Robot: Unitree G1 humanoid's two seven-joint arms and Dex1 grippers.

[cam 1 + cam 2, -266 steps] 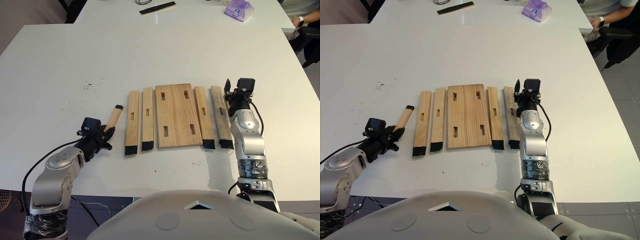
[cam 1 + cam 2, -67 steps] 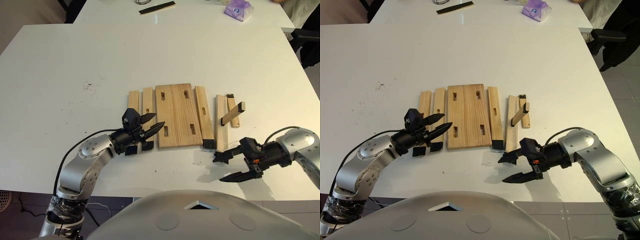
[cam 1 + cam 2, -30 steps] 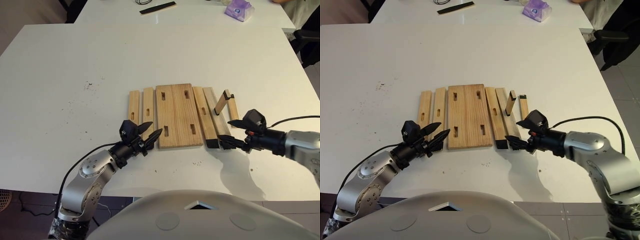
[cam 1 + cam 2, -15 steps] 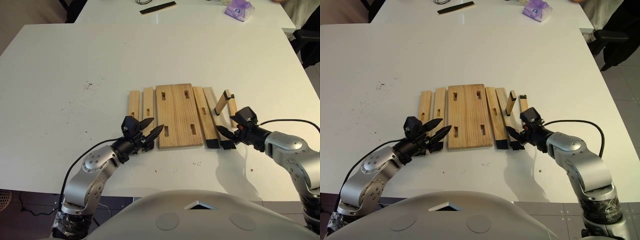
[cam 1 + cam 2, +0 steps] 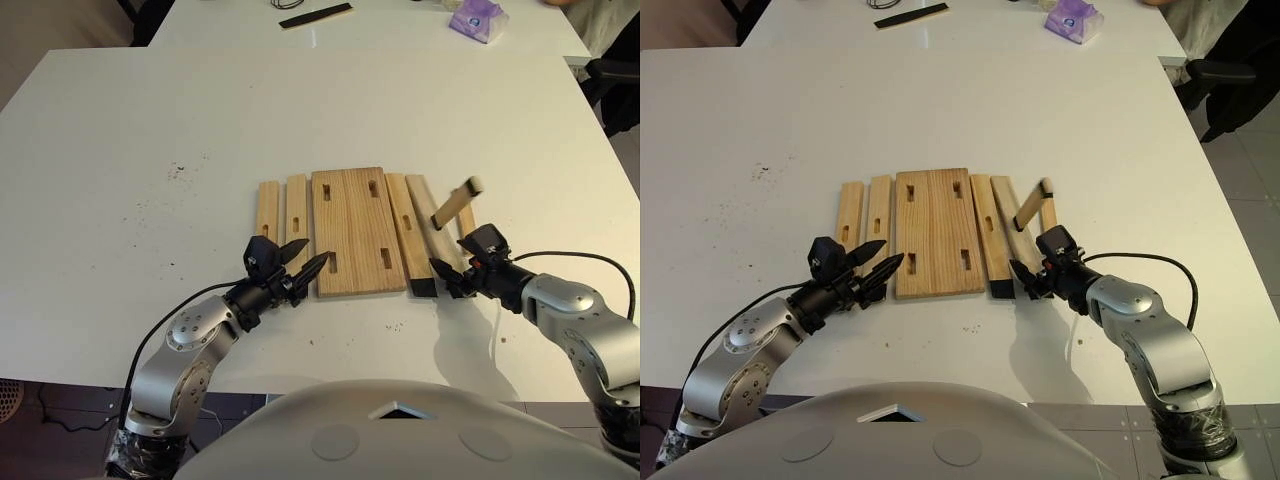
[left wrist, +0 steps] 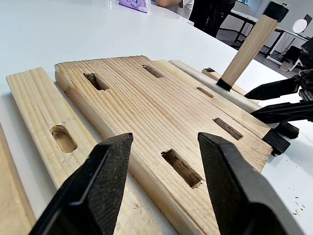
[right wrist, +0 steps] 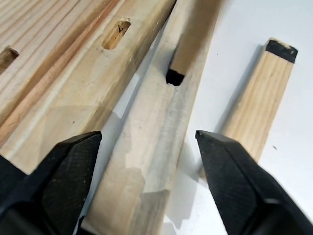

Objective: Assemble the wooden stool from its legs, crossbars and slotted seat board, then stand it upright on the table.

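Observation:
The slotted seat board (image 5: 350, 232) lies flat on the white table. Two slotted legs (image 5: 267, 208) lie left of it, and two more lie on its right, an inner leg (image 5: 399, 225) and an outer leg (image 7: 146, 142). A crossbar (image 5: 455, 203) stands tilted with its black end in the outer leg's slot. A second crossbar (image 7: 259, 98) lies flat beside that leg. My left gripper (image 5: 300, 270) is open, low over the seat board's near left edge, with its fingers (image 6: 98, 191) spread. My right gripper (image 5: 450, 278) is open, its jaws straddling the outer leg's near end.
A black strip (image 5: 315, 15) and a purple pack (image 5: 477, 18) lie on the far table. Dark crumbs (image 5: 180, 172) dot the table on the left. A cable (image 5: 590, 262) trails from the right arm. Open tabletop stretches behind the parts.
The standing crossbar has leaned further, its top end swinging right and away. My right gripper has edged closer around the outer leg's near end. The left gripper has risen and moved right.

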